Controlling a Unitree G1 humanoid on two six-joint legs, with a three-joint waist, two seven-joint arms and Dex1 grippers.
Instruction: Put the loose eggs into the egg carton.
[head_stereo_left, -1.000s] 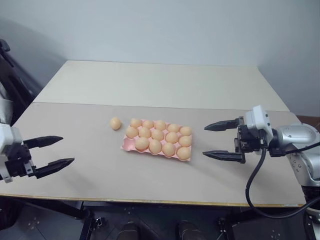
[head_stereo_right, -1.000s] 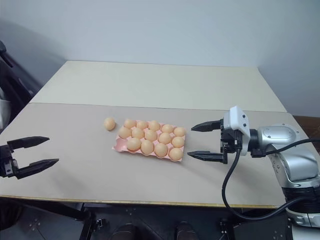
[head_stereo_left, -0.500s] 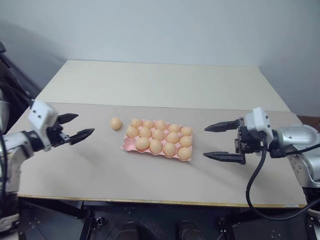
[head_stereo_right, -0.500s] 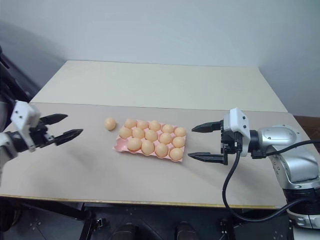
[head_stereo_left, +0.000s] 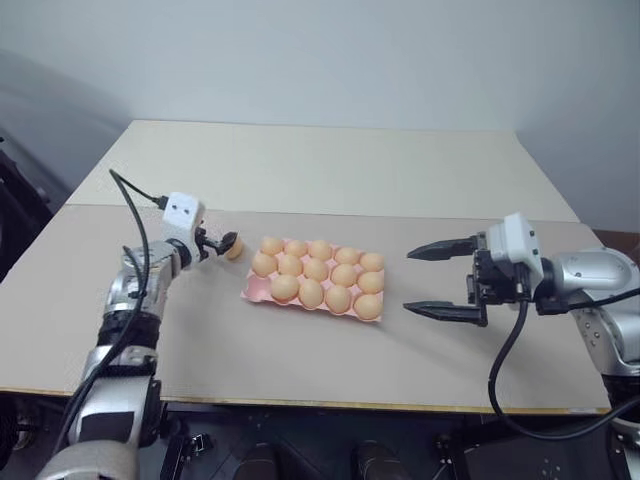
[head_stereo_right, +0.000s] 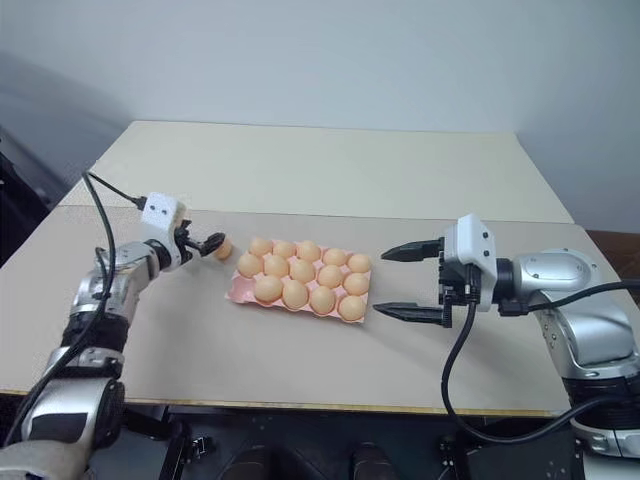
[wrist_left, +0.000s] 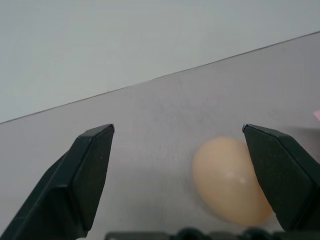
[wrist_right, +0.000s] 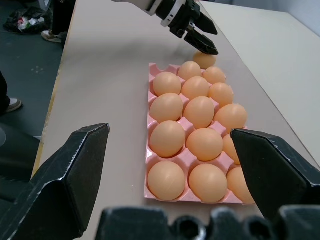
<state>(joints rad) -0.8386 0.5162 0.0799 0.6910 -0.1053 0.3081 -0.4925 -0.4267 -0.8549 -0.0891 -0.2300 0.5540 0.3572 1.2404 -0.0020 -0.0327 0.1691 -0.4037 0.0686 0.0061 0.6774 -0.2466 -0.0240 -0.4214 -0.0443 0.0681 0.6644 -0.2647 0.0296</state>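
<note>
We see soft, even, fairly bright light with no glare. The table (head_stereo_left: 330, 170) carries only faint shadows. Close to the left gripper (wrist_left: 180, 150), one egg (wrist_left: 227, 180) looks slightly soft, with a small highlight.

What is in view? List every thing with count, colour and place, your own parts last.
egg carton: one, pink, lidless, middle of the table; the near-left corner cup is empty.
eggs in the carton: fourteen, tan-orange, one per cup.
loose egg: one, tan-orange, lying on the table just left of the carton's far-left corner.
table: one, beige, two panels, against a pale wall.
left gripper: one, black fingers, open, with the loose egg between the fingers.
right gripper: one, black fingers, open, empty, above the table to the right of the carton and pointing at it.
</note>
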